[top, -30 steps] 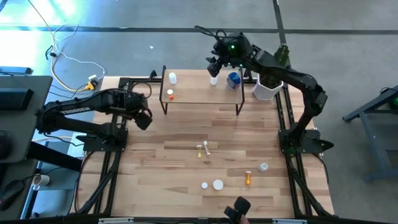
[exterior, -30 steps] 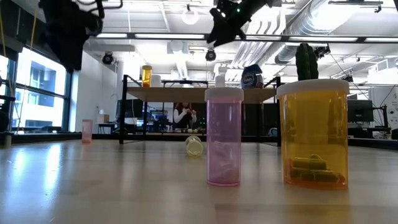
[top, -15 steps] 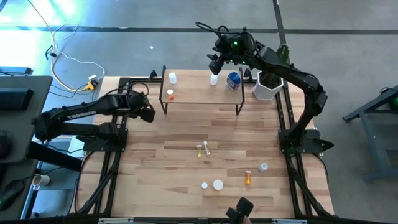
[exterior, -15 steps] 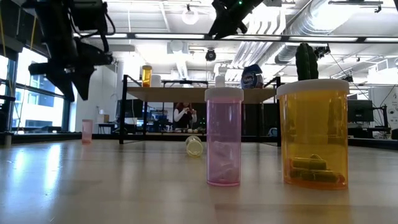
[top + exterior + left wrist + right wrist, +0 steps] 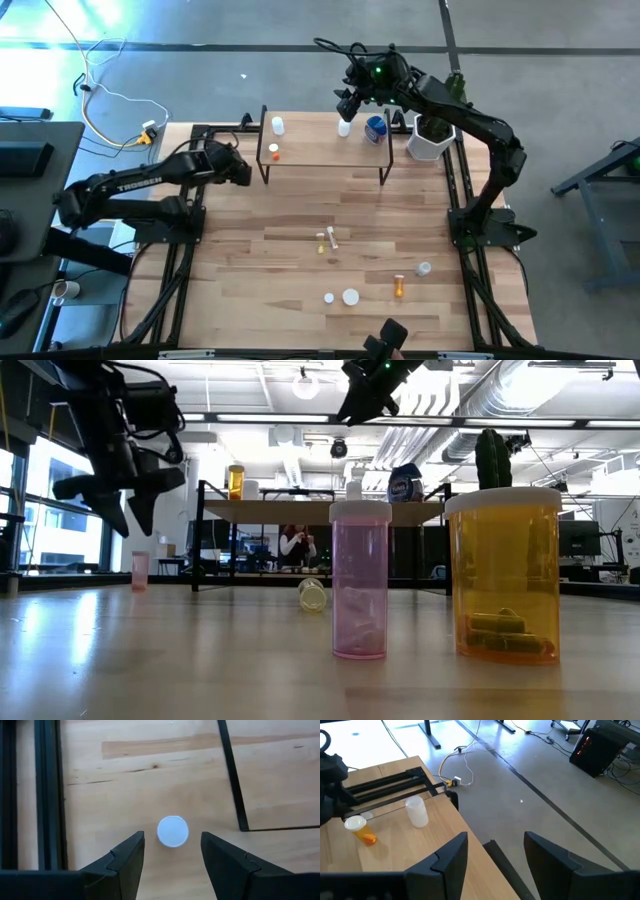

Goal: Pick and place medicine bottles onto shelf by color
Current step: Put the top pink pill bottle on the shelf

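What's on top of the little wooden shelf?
On the shelf stand four bottles: a white bottle, an orange bottle, a second white bottle and a blue jar. The right gripper hovers open above them, hiding nothing.

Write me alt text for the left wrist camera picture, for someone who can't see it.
Looking straight down, the left gripper is open above a small bottle with a round white cap, which stands on the light wooden table between the two dark fingers. A thin black shelf leg crosses the wood on one side and black frame rails run along the other.
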